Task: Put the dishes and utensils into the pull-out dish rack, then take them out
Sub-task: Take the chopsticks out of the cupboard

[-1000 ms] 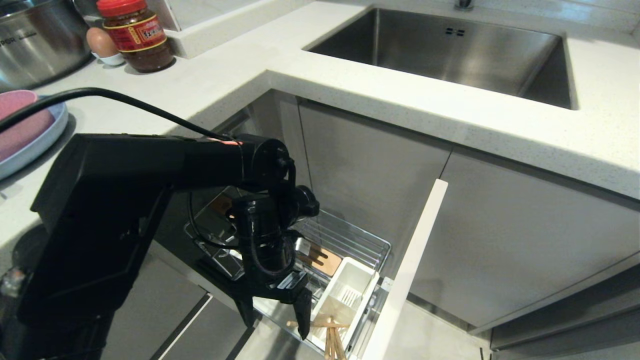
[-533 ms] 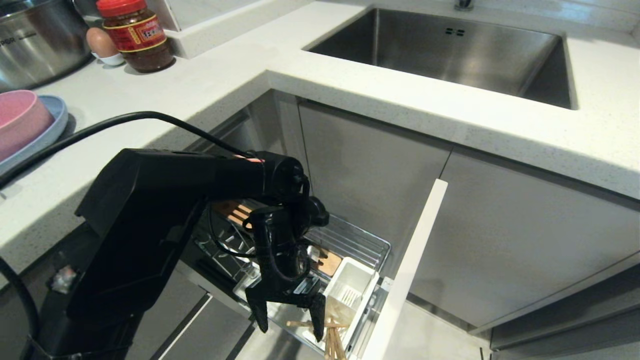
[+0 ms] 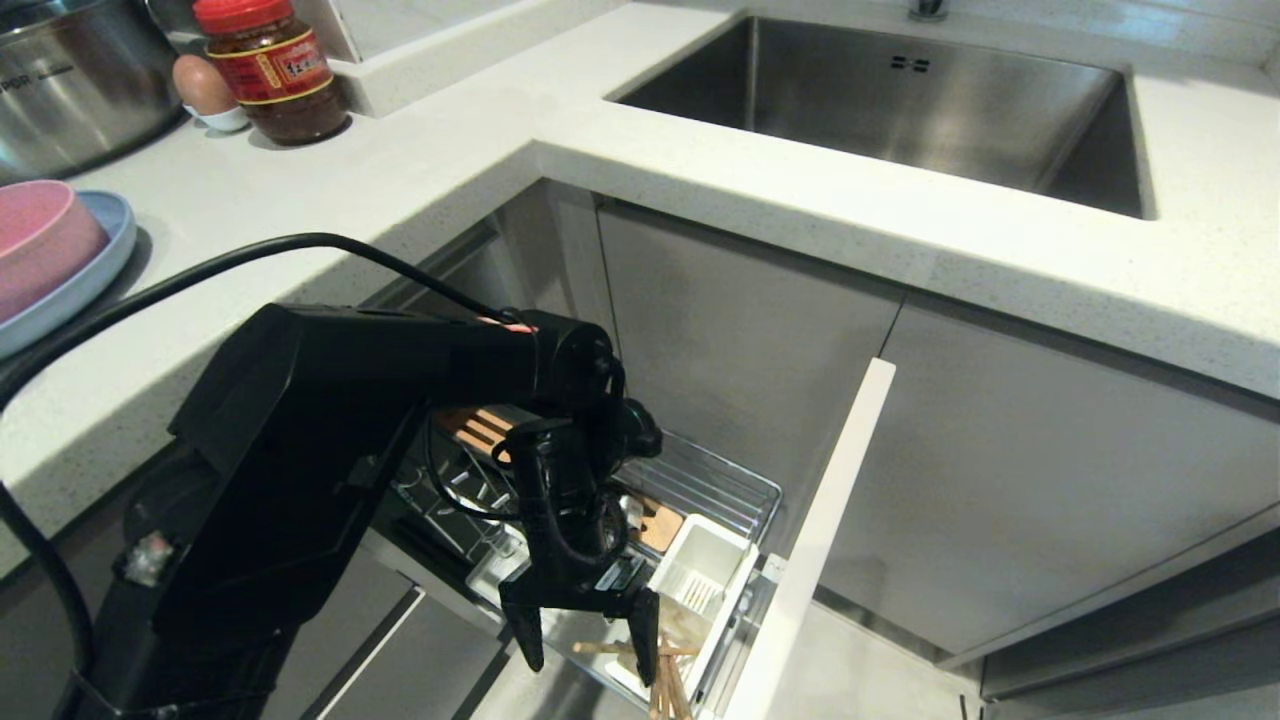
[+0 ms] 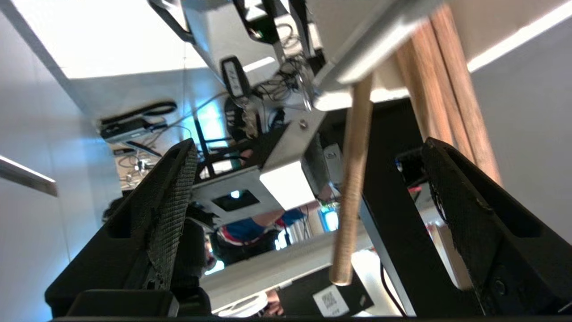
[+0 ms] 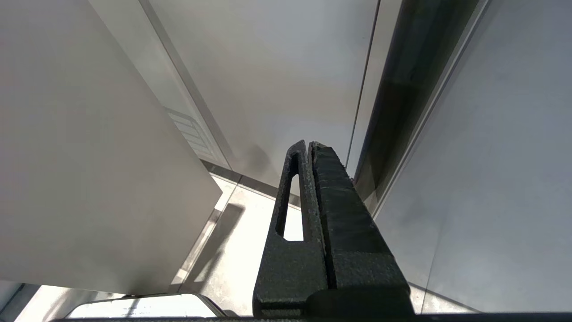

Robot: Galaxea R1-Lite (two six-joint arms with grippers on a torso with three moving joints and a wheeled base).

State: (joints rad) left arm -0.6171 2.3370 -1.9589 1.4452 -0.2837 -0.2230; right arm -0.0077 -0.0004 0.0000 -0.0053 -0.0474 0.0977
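Observation:
My left gripper (image 3: 590,655) hangs open, pointing down, over the front end of the pull-out dish rack (image 3: 720,480), next to its white utensil cup (image 3: 700,570). The wooden chopsticks (image 3: 665,685) stick out of that cup. In the left wrist view one chopstick (image 4: 353,179) crosses the gap between the spread fingers (image 4: 174,201) without touching either, and two more chopsticks (image 4: 451,80) run past the other finger. The pink bowl (image 3: 40,245) sits in the light-blue plate (image 3: 95,275) on the counter at far left. My right gripper (image 5: 308,145) is shut, parked by cabinet fronts.
The rack's narrow white front panel (image 3: 830,520) stands out from the grey cabinets. The steel sink (image 3: 900,100) is set in the counter above. A steel pot (image 3: 70,80), an egg (image 3: 205,85) and a red-lidded jar (image 3: 270,70) stand at the back left. A person (image 4: 250,228) shows beyond the fingers.
My left arm has sunk and swung a little right, bringing the open gripper lower around the chopsticks at the cup. The bowl and plate are now uncovered by the arm.

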